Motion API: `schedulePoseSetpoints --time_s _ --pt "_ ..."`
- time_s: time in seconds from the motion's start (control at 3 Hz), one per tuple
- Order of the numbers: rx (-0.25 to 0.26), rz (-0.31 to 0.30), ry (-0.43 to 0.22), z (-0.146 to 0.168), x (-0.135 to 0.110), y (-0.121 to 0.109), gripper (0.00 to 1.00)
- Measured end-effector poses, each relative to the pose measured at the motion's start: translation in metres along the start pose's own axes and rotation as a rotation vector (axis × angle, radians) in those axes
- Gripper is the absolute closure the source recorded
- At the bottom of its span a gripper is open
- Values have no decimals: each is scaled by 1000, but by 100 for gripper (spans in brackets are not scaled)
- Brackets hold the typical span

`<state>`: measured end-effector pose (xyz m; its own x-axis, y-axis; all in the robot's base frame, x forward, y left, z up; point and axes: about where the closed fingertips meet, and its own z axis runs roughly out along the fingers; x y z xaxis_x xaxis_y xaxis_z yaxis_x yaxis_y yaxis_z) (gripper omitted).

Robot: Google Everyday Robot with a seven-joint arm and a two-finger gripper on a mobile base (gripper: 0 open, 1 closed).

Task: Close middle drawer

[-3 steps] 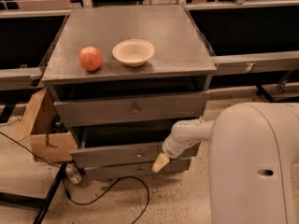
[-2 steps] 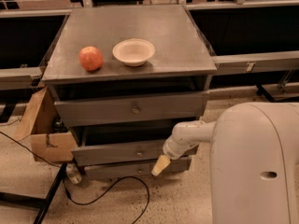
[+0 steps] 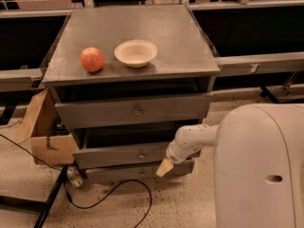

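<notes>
The middle drawer [image 3: 118, 155] is the second of three grey fronts on the metal cabinet, with a small round knob [image 3: 141, 155]. It stands pulled out a little, with a dark gap above it. My gripper [image 3: 165, 167], a pale tip on the white arm [image 3: 190, 144], is at the right part of the drawer's front, at its lower edge and over the lowest drawer [image 3: 137, 173]. Whether it touches the front I cannot tell.
The top drawer [image 3: 133, 110] also stands out slightly. A red apple [image 3: 92, 59] and a white bowl [image 3: 136, 52] sit on the cabinet top [image 3: 180, 42]. A cardboard box [image 3: 45, 137] stands at the left, and a black cable [image 3: 109, 194] and a bottle [image 3: 74, 175] lie on the floor.
</notes>
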<state>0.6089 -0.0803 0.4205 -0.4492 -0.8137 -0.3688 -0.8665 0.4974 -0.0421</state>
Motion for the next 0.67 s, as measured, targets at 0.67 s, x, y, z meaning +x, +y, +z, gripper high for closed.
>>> schedulePoseSetpoints --time_s 0.67 --pt "16 -78 17 -6 -20 -32 72"
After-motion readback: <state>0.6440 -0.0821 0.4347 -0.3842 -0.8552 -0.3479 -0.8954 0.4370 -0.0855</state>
